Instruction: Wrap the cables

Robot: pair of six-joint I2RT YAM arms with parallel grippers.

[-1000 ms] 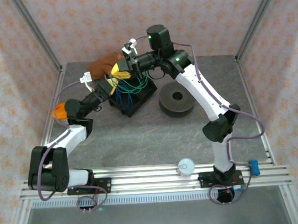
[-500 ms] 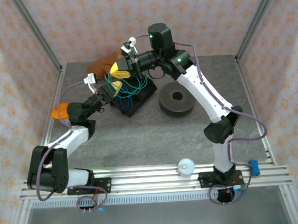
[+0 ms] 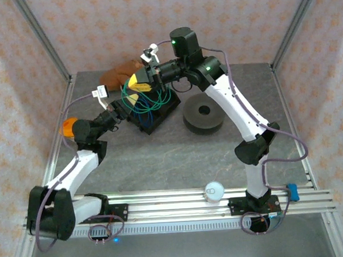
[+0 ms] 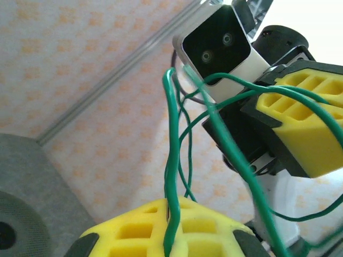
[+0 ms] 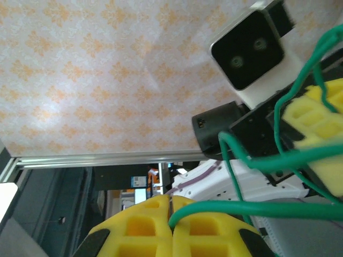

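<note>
Tabletop (image 3: 161, 158) overhead: green cable (image 3: 156, 99), blue cable (image 3: 143, 114)

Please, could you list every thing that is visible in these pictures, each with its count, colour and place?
green cable: one, green, looped above the black box, strands going up to both grippers
blue cable: one, blue, at the black box, below the green loops
black box: one, black, far middle of the table
spool: one, dark grey, right of the box
brown object: one, brown, far left, behind the box; kind unclear
orange object: one, orange, left table edge
white round object: one, white, on the near rail
table: one, grey
left gripper: one, yellow jaws shut on the green cable
right gripper: one, yellow jaws shut on the green cable
</note>
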